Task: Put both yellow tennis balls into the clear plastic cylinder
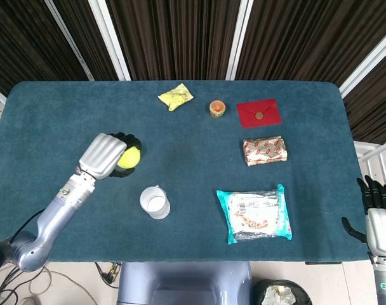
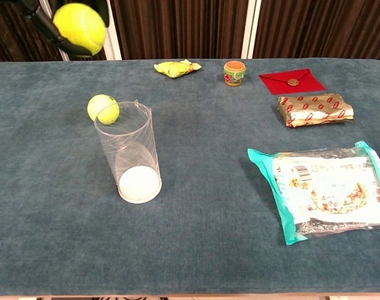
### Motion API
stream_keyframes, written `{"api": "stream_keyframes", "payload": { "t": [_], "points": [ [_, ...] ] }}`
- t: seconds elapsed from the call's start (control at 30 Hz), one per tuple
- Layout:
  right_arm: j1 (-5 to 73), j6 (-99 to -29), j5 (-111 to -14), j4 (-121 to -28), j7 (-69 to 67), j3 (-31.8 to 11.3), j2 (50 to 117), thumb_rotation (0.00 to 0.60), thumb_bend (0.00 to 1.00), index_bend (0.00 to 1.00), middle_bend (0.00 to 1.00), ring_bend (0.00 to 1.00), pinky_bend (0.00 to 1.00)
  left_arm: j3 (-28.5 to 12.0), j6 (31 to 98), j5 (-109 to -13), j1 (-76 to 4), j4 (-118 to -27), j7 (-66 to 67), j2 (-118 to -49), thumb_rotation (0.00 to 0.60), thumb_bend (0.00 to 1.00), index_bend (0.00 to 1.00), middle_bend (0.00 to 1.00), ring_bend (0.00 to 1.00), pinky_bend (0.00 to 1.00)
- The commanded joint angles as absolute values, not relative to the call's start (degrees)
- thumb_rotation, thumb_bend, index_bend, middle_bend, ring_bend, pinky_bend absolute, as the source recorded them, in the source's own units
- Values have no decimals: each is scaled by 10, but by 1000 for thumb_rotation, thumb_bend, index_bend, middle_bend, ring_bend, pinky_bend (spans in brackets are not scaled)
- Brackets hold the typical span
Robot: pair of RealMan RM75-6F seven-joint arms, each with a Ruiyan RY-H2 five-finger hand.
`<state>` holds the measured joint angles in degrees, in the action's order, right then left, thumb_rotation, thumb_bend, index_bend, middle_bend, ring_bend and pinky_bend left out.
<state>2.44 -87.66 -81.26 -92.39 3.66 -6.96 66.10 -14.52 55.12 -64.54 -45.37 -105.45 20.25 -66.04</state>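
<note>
One fuzzy yellow tennis ball (image 2: 80, 27) is gripped in the left hand (image 1: 106, 155), raised above the table. Another yellow tennis ball (image 2: 103, 108) lies on the blue cloth just behind the upright clear plastic cylinder (image 2: 129, 153). At the table's edge the right hand (image 1: 378, 213) holds nothing, fingers extended.

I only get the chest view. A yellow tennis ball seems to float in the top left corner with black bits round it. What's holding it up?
Observer: In the head view, the robot's left hand, silver-backed with black fingers, grips that yellow tennis ball at the end of a grey arm.
Operator: Is it over the clear plastic cylinder?
Observer: No. Seen from above, the clear plastic cylinder stands apart from the hand, nearer the front edge of the dark blue table.
Operator: Is there another hand?
Observer: Yes. The right hand is just off the table's right edge, fingers apart, holding nothing.
</note>
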Motion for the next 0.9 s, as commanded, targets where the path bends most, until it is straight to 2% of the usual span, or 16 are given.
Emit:
{"api": "stream_keyframes", "payload": {
  "t": [0.03, 0.37, 0.9],
  "points": [
    [24, -877, -812, -924, 36, -70, 661, 600, 337, 0, 16, 24, 0, -146, 535, -635, -466, -1071, 207, -665, 600, 344, 424, 500, 437, 561],
    [24, -878, -807, -922, 42, -73, 664, 600, 337, 0, 16, 24, 0, -130, 511, -641, -484, -1105, 206, -684, 600, 340, 422, 499, 437, 561],
    [22, -881, -801, -925, 40, -76, 666, 600, 336, 0, 16, 24, 0, -109, 497, -645, -493, -1144, 204, -669, 600, 314, 405, 484, 423, 556]
  ]
}}
